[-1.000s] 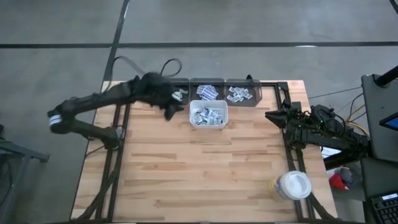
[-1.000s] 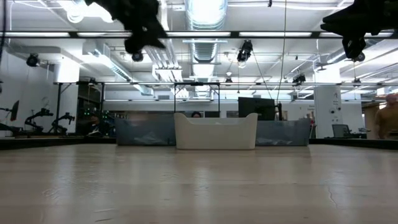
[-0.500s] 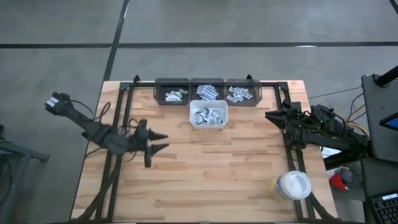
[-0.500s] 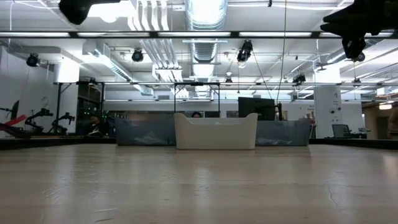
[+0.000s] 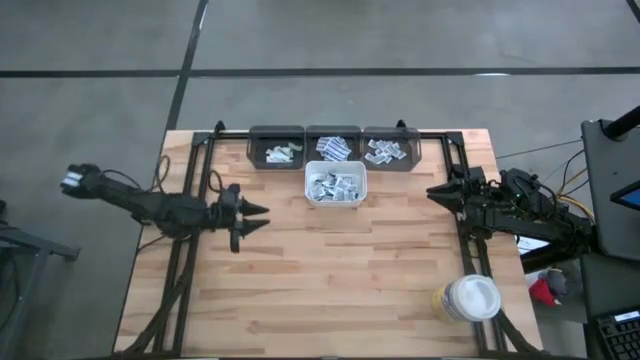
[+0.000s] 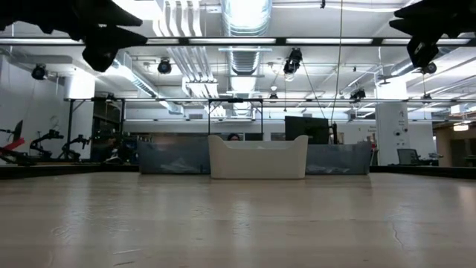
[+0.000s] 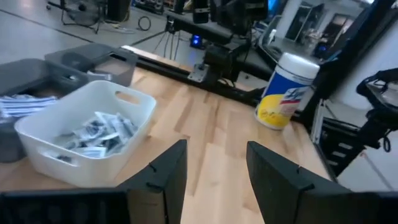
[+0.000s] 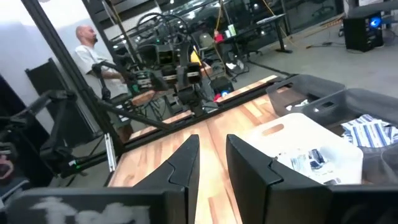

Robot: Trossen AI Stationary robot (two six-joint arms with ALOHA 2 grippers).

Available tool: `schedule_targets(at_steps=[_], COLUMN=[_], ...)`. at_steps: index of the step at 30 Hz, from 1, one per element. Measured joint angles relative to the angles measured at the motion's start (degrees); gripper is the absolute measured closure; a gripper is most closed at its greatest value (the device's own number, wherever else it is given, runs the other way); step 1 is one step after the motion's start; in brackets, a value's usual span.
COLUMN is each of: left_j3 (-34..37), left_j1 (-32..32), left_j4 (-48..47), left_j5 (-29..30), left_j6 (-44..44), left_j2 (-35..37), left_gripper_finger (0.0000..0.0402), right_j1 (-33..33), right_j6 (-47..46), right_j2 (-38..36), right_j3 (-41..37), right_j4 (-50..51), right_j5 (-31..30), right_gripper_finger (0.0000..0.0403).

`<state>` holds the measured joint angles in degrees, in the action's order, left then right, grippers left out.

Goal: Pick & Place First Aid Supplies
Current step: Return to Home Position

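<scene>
- Nearest our left gripper point(image 5: 252, 212) lay only bare table point(image 5: 330, 280); its jaws stood spread and held nothing, pointing across the boards toward the right side.
- Ahead of those jaws and off toward the far edge sat the white bin point(image 5: 335, 185), with small wrapped packets point(image 7: 93, 134) heaped inside; in the left wrist view it showed just beyond and to one side of the open fingers point(image 7: 165, 177).
- Our right gripper point(image 5: 440, 190) hung at the table's right edge, jaws parted by a narrow gap and empty, the white bin lying roughly straight out from them.
- Farther off, past the white bin, three dark trays point(image 5: 331, 147) stood in a row along the far edge, each holding supplies.
- We judged the left jaws somewhat nearer the bin than the right; the bin's long side ran along the row of trays.
- Whether packets were bound from bin to trays or the reverse, we could not tell.
- Off to the side of the right jaws stood a wipes canister point(image 5: 468, 298).
</scene>
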<state>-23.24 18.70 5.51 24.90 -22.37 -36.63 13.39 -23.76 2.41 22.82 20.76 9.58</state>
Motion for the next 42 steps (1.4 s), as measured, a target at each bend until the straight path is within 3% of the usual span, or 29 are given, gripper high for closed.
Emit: schedule_targets(at_steps=[3, 7, 15, 22, 29, 37, 42], left_j3=[0.18, 1.59, 11.54, 17.53, 20.38, 20.43, 20.45], left_j1=[-3.84, -3.97, -2.76, -2.74, -2.8, -2.85, -2.85], left_j4=[-5.17, -10.53, -6.92, -8.33, -8.94, -9.08, -9.18], left_j5=[-3.46, 0.01, -1.43, -0.85, 1.79, 3.71, 3.7], left_j6=[1.9, 2.76, 4.61, 8.58, 9.59, 11.74, 11.42], left_j2=[4.54, 11.71, 27.07, 35.85, 35.9, 35.2, 34.46], left_gripper_finger=[0.0241, 0.0241, 0.0241, 0.0241, 0.0241, 0.0241, 0.0241], right_j1=[0.0, -0.01, -0.02, -0.02, 0.02, 0.02, 0.02], right_j6=[-0.13, 0.04, -1.76, 0.41, 2.45, 5.23, 7.33], right_j2=[-1.16, -2.35, -2.35, -1.92, -2.35, -2.31, -2.33], right_j3=[-0.01, 0.21, -2.69, -8.56, -12.14, -7.72, -8.16], right_j4=[0.02, -0.19, -0.95, -7.78, -15.23, -4.05, -3.52], right_j5=[-0.02, -0.05, -0.08, -0.62, -1.03, -5.1, -5.31], right_gripper_finger=[0.0332, 0.0335, 0.0322, 0.0314, 0.0324, 0.0337, 0.0335])
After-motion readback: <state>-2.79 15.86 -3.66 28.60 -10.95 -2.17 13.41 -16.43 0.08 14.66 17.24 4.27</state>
